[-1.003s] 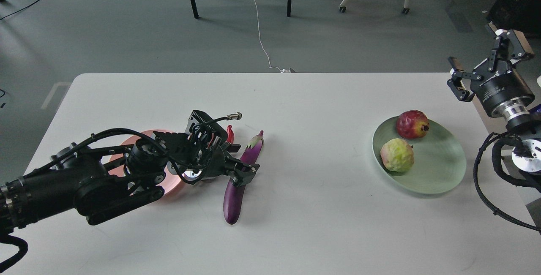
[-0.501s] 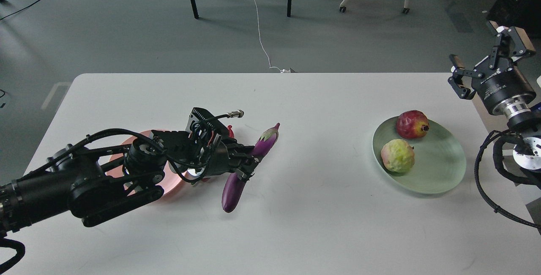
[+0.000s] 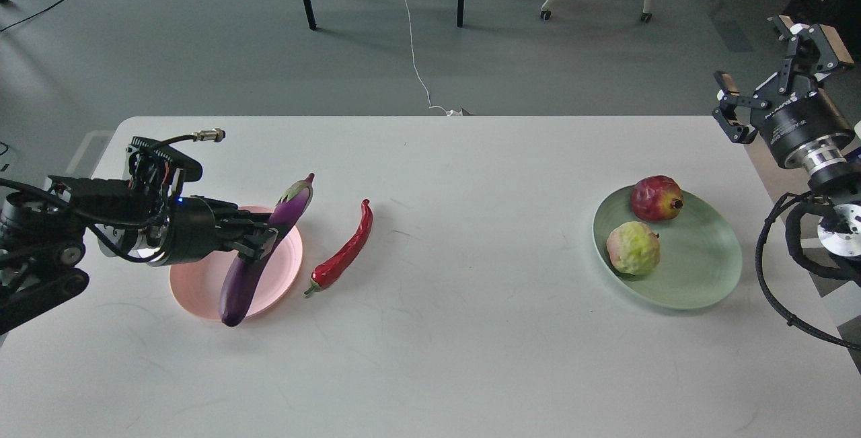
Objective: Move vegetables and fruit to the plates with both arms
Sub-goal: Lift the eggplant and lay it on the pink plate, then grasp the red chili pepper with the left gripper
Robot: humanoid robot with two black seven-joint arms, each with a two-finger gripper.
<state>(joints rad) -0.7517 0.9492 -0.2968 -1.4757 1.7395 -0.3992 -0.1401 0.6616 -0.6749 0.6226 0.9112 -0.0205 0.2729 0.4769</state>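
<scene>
My left gripper [image 3: 259,241] is shut on the purple eggplant [image 3: 250,273] and holds it tilted over the pink plate [image 3: 282,275], cap end up and to the right. The red chili [image 3: 343,249] lies on the table just right of the pink plate. The dark red pomegranate [image 3: 655,198] and the yellow-green fruit [image 3: 632,247] sit on the mint green plate [image 3: 699,270] at the right. My right gripper [image 3: 773,61] is open and empty, raised beyond the table's far right corner.
The white table [image 3: 471,330] ends at its far edge near the top third of the view. Black cables [image 3: 780,290] loop from my right arm by the green plate. Chair and table legs stand on the floor behind.
My left gripper has lifted the eggplant and carried it left, from beside the chili to over the pink plate. The chili is now uncovered. My right gripper rose slightly.
</scene>
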